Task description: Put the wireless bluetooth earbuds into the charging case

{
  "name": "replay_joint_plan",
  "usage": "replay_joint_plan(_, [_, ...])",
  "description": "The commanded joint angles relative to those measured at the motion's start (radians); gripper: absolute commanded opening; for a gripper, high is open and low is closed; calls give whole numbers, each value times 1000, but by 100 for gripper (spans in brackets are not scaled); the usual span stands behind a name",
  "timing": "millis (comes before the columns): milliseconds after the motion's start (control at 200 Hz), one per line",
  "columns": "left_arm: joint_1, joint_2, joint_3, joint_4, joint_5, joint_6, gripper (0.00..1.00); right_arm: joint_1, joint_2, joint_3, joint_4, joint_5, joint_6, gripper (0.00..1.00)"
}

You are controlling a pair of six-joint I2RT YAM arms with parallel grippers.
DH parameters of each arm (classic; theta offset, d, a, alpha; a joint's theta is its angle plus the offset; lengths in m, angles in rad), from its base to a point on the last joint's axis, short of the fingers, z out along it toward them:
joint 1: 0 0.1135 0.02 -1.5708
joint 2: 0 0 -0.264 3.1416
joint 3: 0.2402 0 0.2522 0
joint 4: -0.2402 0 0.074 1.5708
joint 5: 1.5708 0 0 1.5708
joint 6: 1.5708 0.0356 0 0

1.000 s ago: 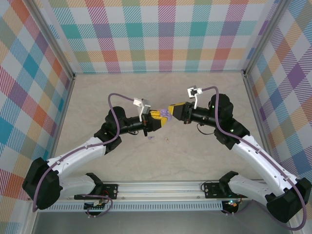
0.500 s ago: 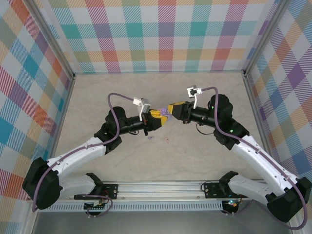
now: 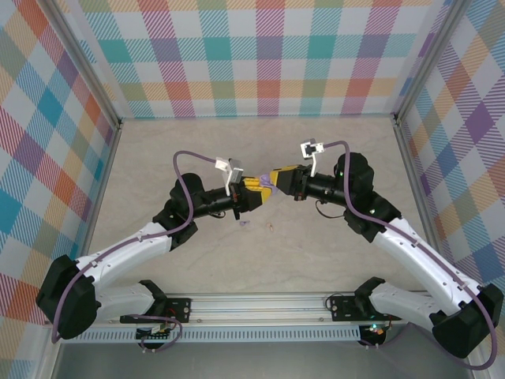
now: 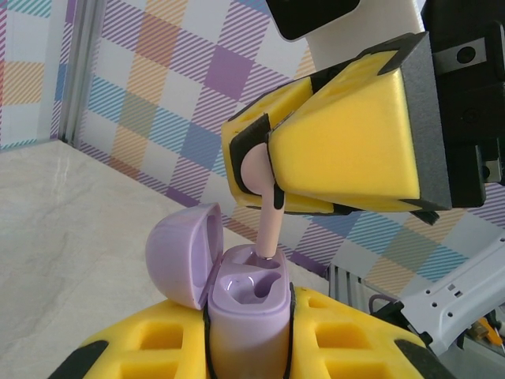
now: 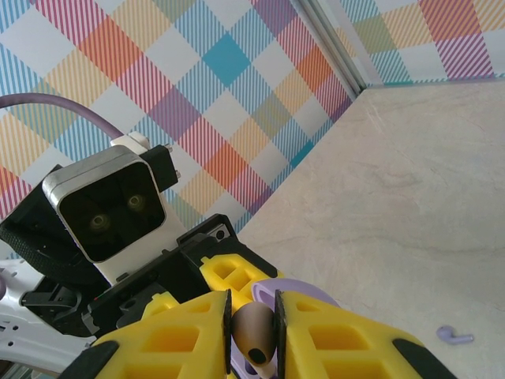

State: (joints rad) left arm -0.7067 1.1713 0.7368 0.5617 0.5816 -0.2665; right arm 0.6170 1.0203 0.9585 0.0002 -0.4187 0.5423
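Squeezing tight from both sides, the left pincer [image 4: 246,339] is holding the purple charging case [image 4: 245,300] upright between its yellow pads [image 4: 142,347], narrow and closed on it. The case's lid [image 4: 181,253] is hanging open to one side. Just above, a pale pink earbud [image 4: 267,213] is pointing its stem down, and the tip is sitting at the mouth of one hole in the case. The right pincer [image 4: 264,170] is pinching that earbud's round head, its pads nearly together. Down on the surface [image 3: 316,260], a purple earbud [image 3: 245,225] and a pale earbud [image 3: 271,229] are lying loose, near each other and apart from both pincers. Compared with a second ago, the right pincer is sitting a little closer to the left one, and the two loose earbuds are lying in the same spots.
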Motion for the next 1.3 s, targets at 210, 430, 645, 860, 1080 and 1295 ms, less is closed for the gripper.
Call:
replay_joint_plan(210, [-16, -37, 6, 91, -33, 7, 12, 7, 6, -1, 23, 3, -11, 21])
replay_joint_plan(430, [-19, -37, -2, 104, -33, 14, 12, 9, 12, -1, 21, -5, -7, 22])
replay_joint_plan(645, [-22, -39, -15, 108, -34, 43, 12, 10, 20, 2, 27, -7, 12, 22])
replay_joint_plan(860, [-29, -55, -31, 105, -55, 80, 12, 12, 34, 5, 46, -24, 36, 21])
replay_joint_plan(1080, [-31, -57, -37, 101, -65, 89, 11, 15, 26, 2, 46, -6, 37, 21])
replay_joint_plan(1295, [-32, -53, -38, 102, -65, 100, 11, 18, 27, 3, 44, -3, 41, 21])
